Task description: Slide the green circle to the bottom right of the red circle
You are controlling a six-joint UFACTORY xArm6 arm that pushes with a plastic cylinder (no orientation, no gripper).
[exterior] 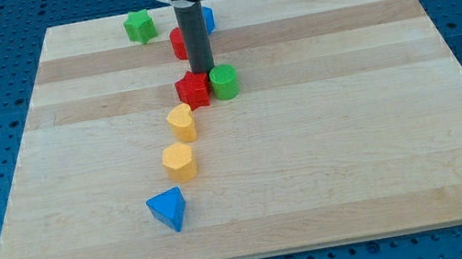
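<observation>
The green circle [224, 82] stands near the board's upper middle, touching the right side of a red star-shaped block [192, 90]. The red circle [177, 43] sits above them, half hidden behind my rod. My tip [203, 71] rests just above the gap between the red star and the green circle, close to both. The green circle lies below and to the right of the red circle.
A green star-shaped block [139, 27] sits at the view's top left. A blue block [208, 19] peeks out behind the rod. A yellow heart [180, 121], a yellow hexagon [178, 161] and a blue triangle [168, 209] trail down-left on the wooden board [352, 129].
</observation>
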